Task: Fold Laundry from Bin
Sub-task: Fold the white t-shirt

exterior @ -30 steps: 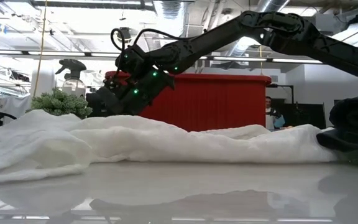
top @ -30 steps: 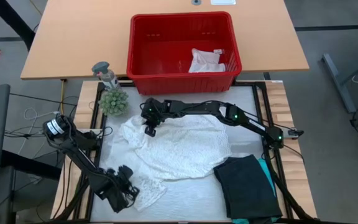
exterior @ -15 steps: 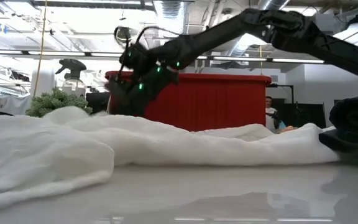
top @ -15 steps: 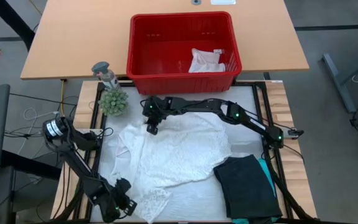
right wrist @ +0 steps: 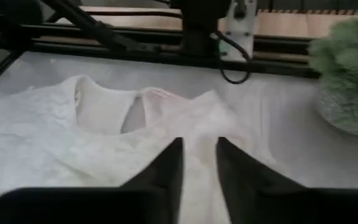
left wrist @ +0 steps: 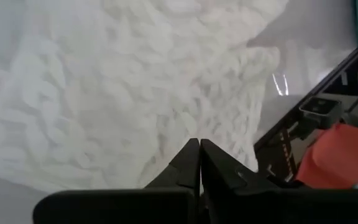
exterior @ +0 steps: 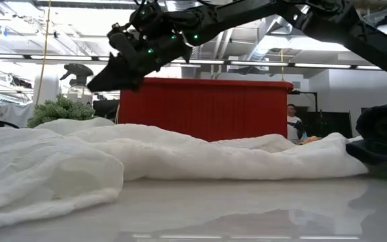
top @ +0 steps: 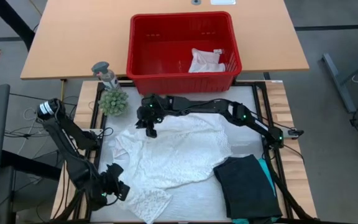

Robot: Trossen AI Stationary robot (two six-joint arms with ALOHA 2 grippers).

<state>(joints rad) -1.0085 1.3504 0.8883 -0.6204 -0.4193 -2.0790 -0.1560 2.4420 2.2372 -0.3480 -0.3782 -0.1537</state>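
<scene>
The white lacy top [top: 176,152] lies spread on the worktop [top: 247,102], near the red bin [top: 183,78], so the step in hand looks like flattening it for folding. The right end effector [top: 149,127] hovers above its far-left edge, fingers parted and empty; the left end effector [top: 118,190] is clenched at its near-left corner, though whether it pinches lace is unclear. Next calls for gripping an edge to fold.

Teal garment [top: 270,180] mostly hidden, perhaps folded

Probably a robotics lab or workshop: exposed ceiling ducts [exterior: 200,17] and strip lights at twelve o'clock, wooden workbench [top: 79,37], loose cables [top: 23,124] at nine o'clock, concrete floor [top: 340,93].
</scene>
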